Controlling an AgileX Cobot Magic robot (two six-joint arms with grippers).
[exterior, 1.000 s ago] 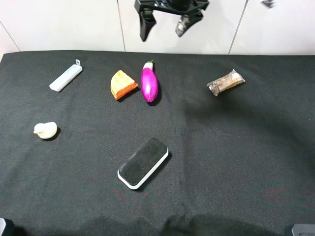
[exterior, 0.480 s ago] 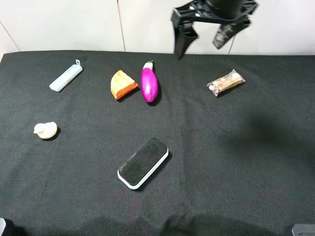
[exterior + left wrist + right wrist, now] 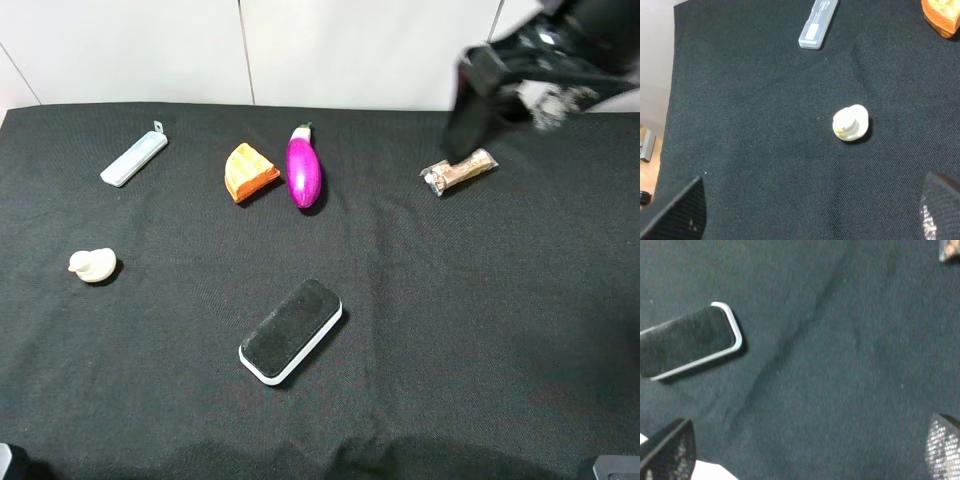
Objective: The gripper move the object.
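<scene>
1. The eggplant [image 3: 304, 171] lies flat on the black cloth [image 3: 450, 330] near its far edge, stem pointing away from the camera. Nothing holds or touches it.
2. Taking the eggplant as the landmark: the orange wedge [image 3: 249, 172] sits just beside it on its left, close but apart. The black eraser [image 3: 291, 331] lies well nearer the camera. The grey case [image 3: 133, 159] is far off to the left, and the white duck [image 3: 93, 265] is left and nearer the camera. The wrapped snack [image 3: 459, 168] is well to the right.
3. The right gripper [image 3: 520, 95] hangs in the air well right of the eggplant, over bare cloth nearer the camera than the wrapped snack. Its fingers are spread wide and carry nothing.
4. The left gripper [image 3: 810, 210] shows only two dark finger tips [image 3: 677, 212] at the edges of its wrist view, standing far apart and empty, above the duck.
5. Risk: a descent from where the right gripper hangs would likely land on bare cloth, not the eggplant.
6. Risk: the wedge sits so close that a wide finger coming down on that side could knock or trap it.
7. Risk: the eggplant looks glossy and rounded, so an off-centre pinch may make it roll or squirt out.
</scene>
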